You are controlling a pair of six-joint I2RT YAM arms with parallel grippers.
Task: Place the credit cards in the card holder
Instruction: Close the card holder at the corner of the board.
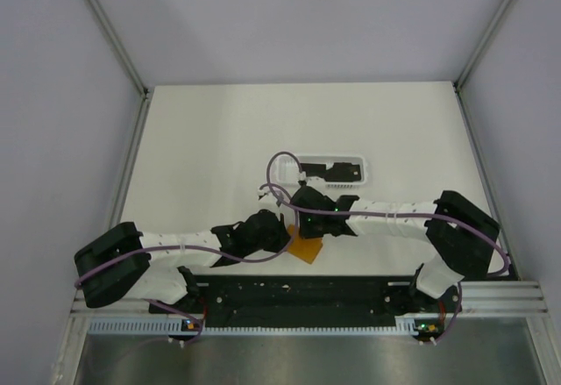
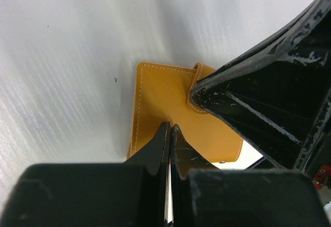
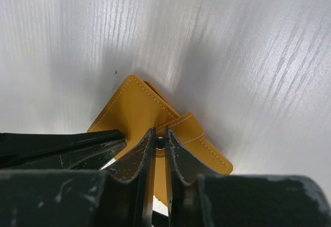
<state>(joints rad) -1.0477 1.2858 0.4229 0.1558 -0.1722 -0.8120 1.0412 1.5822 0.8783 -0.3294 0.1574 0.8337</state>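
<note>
The orange card holder (image 1: 308,250) lies folded on the white table near the front edge. It also shows in the left wrist view (image 2: 158,97) and the right wrist view (image 3: 129,108). My left gripper (image 1: 286,236) (image 2: 170,127) is shut, with its tips resting on the holder's face. My right gripper (image 1: 302,230) (image 3: 160,134) is closed on the holder's tab (image 3: 189,129), with the snap between its tips. One of its fingers (image 2: 248,97) shows in the left wrist view. Dark credit cards (image 1: 340,173) lie in the white tray behind.
The long white tray (image 1: 294,164) stands just behind the two grippers at mid-table. A purple cable (image 1: 279,159) loops over its left end. Grey walls close in the table on the left, right and back. The black arm rail (image 1: 298,293) runs along the front edge.
</note>
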